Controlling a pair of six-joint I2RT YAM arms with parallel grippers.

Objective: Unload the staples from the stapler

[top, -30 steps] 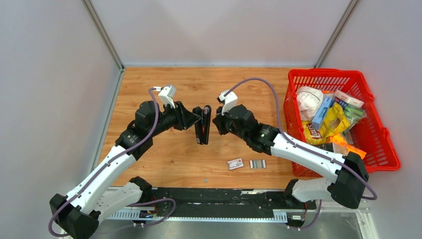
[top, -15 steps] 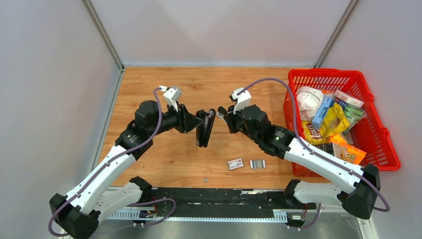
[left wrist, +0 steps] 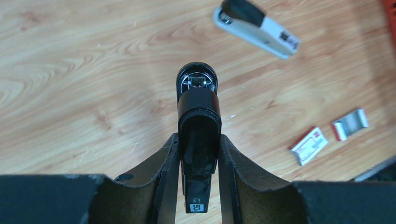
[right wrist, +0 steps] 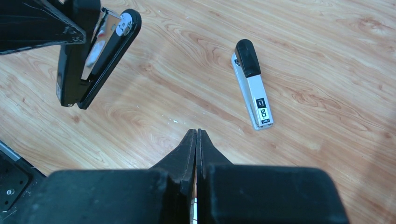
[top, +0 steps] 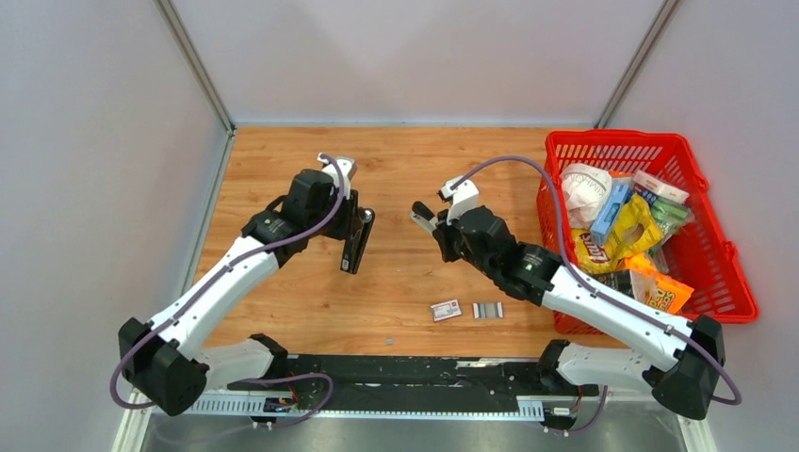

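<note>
Left gripper (left wrist: pixel 198 140) clamps black stapler (left wrist: pixel 199 105); right gripper (right wrist: pixel 196 135) pinched shut, empty.
The staples (top: pixel 487 310), a short strip, lie just beside the small box (top: pixel 446 310); the black stapler is well apart from it.

Could not tell what sat in the open channel of the black stapler (right wrist: pixel 70 74). Lost its flanks behind the fingers (left wrist: pixel 166 163) of the left gripper (left wrist: pixel 198 140). Right of the stapler, could neither count the staples (top: pixel 487 310) nor read the small box (top: pixel 446 310) from above.
</note>
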